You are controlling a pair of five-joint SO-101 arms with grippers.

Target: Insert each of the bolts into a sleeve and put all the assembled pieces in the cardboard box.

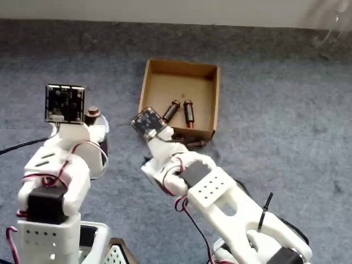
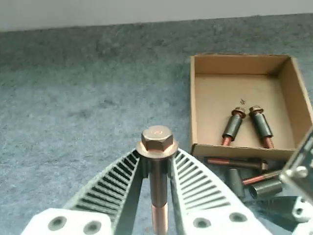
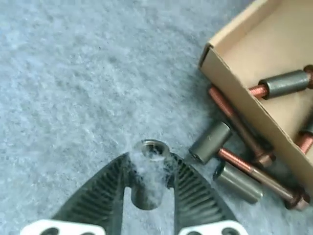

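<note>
Left claw pinching bolt | right claw pinching sleeve | cardboard box holds 2 assembled pieces

Softly, evenly lit from above; faint shadow under the right arm; pale glare at the table's far right corner; whitish haze over held sleeve

My left gripper is clamped on a copper bolt, whose hex head pokes out past my fingertips while the shank runs back between them. Farther off on the grey carpet sits the cardboard box, with two sleeved bolts lying side by side inside. Two loose bolts and two sleeves lie just outside its nearest wall.
</note>
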